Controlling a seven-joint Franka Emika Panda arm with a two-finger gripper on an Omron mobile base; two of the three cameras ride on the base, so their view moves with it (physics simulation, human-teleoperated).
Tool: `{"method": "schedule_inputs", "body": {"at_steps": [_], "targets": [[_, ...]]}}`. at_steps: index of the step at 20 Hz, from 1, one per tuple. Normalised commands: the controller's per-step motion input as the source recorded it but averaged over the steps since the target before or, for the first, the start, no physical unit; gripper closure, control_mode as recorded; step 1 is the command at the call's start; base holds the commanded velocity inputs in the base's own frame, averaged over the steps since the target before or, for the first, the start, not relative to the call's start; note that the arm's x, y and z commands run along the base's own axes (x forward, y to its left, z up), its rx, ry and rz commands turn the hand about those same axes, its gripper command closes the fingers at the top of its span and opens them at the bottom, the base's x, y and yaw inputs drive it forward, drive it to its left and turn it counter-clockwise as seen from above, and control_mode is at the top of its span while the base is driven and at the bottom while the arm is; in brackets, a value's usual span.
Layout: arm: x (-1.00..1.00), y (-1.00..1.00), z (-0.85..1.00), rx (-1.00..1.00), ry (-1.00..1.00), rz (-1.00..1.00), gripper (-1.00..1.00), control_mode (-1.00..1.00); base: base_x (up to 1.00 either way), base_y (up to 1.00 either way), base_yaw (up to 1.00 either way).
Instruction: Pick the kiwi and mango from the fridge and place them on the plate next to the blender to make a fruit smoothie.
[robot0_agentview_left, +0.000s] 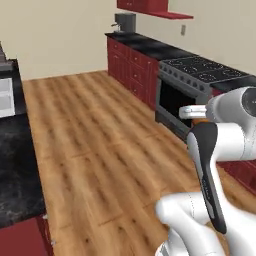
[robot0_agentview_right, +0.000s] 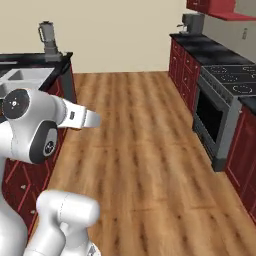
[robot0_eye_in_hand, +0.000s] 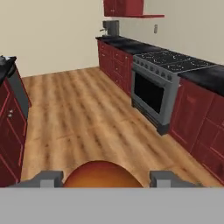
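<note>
In the hand view, my gripper (robot0_eye_in_hand: 105, 178) is shut on the mango (robot0_eye_in_hand: 103, 175), a rounded orange-red fruit held between the two grey fingertips (robot0_eye_in_hand: 48, 178) at the bottom edge. The hand points out over the wooden floor of the kitchen aisle. The grey blender (robot0_agentview_right: 48, 37) stands far back on the dark island counter (robot0_agentview_right: 30, 59) at the upper left of the right base view, well away from the hand. My arm (robot0_agentview_right: 75, 116) reaches forward along the aisle. The kiwi, plate and fridge are out of view.
A steel stove and oven (robot0_eye_in_hand: 151, 89) sit in the run of red cabinets (robot0_eye_in_hand: 197, 118) on the right, with a coffee machine (robot0_agentview_left: 124, 22) at its far end. The island's red cabinets (robot0_eye_in_hand: 11, 127) lie on the left. Open wooden floor (robot0_agentview_right: 140, 135) runs between them.
</note>
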Motion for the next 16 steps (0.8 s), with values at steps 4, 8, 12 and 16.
{"method": "schedule_inputs", "body": {"at_steps": [4,8,12,16], "targets": [[0.00,0.00,0.00,0.00,0.00,0.00,1.00,1.00,0.90,-0.04,0.59],[0.00,0.00,0.00,0.00,0.00,0.00,1.00,1.00,1.00,-0.13,0.29],[0.00,0.00,0.00,0.00,0.00,0.00,1.00,1.00,1.00,-0.17,0.28],[0.00,0.00,0.00,0.00,0.00,0.00,1.00,1.00,1.00,-0.65,0.12]]}}
